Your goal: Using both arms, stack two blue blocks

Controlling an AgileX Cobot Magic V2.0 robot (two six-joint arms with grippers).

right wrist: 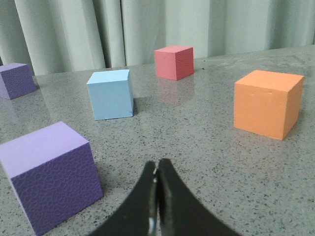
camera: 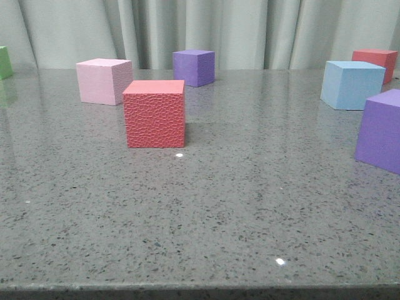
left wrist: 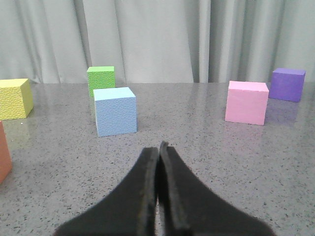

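Right tool point(right wrist: 156, 173) pressed closed, smooth blue block point(right wrist: 110, 94) well apart beyond it

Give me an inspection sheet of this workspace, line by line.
Surface: grey speckled table, glossy, no spills.
Job's things: textured blue block and smooth blue block, apart, unstacked.
Clutter: red cube, pink cube, purple cube, orange cube, yellow cube, green cube.
Grippers: left gripper and right gripper both shut, empty.
Cables: nothing seen.
Surroundings: pale curtain behind.
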